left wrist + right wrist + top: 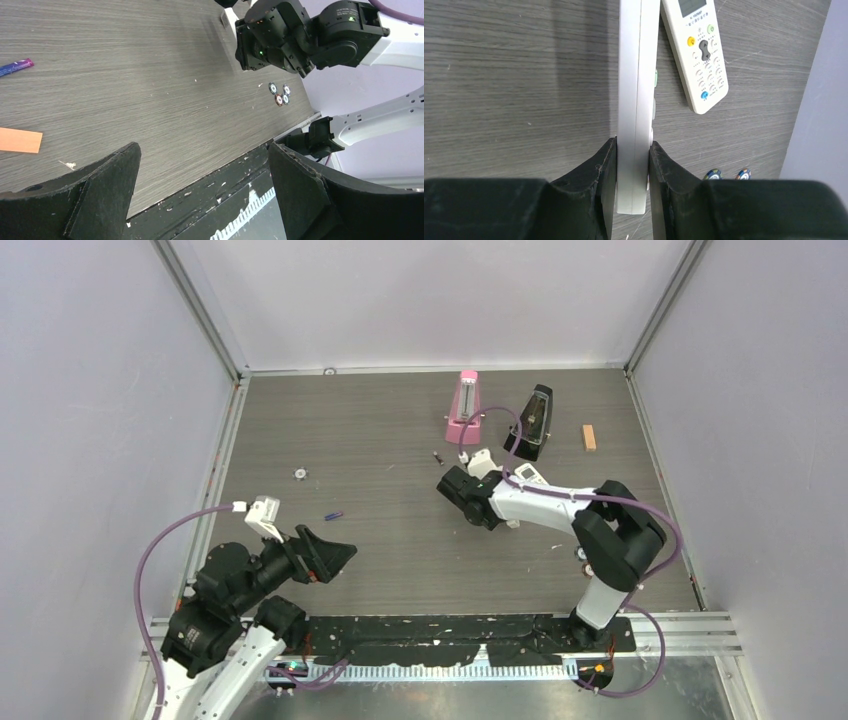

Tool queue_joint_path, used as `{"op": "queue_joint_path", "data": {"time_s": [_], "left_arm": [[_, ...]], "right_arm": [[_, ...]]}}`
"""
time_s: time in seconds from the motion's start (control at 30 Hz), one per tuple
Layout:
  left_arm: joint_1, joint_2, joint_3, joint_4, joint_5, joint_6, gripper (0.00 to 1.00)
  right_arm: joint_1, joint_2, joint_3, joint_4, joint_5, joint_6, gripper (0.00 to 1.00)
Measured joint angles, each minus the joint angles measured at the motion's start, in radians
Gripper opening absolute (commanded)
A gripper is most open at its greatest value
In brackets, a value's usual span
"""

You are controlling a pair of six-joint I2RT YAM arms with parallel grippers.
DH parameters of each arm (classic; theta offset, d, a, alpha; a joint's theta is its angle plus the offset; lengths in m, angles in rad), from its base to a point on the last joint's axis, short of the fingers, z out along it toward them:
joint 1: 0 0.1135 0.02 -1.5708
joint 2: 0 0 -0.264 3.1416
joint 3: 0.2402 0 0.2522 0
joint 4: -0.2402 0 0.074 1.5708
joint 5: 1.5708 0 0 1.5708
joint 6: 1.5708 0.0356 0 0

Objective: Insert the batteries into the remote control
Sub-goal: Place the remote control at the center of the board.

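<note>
Right tool (633,146) grips remote control (636,60); broader remote (696,55) lies beside.

The table (499,90) is showing matt grey wood grain. The remote (633,100) is looking like smooth white plastic, the right fingers (591,190) matt black with rough edges, the block (19,140) perhaps wood.

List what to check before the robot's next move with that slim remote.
1. Right tool clamped on the slim remote: ok.
2. Left tool open and empty: ok.
3. Purple battery lying free on the table: ok.
4. Dark battery lying free: ok.
5. Remote's battery compartment open: cannot tell.
</note>
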Motion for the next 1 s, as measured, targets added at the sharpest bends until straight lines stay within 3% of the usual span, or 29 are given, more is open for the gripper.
{"op": "queue_joint_path", "data": {"time_s": [0.3, 0.57, 1.0], "left_arm": [[0.000, 0.000, -0.008, 0.002, 0.001, -0.003, 1.00], [0.000, 0.000, -0.013, 0.002, 0.001, -0.004, 1.00], [0.000, 0.000, -0.012, 0.002, 0.001, -0.003, 1.00]], "right_arm": [[0.000, 0.107, 0.050, 0.000, -0.027, -0.061, 0.29], [0.000, 0.117, 0.055, 0.014, -0.125, -0.105, 0.57], [-0.009, -0.035, 0.054, 0.074, -0.340, -0.140, 0.60]]}}
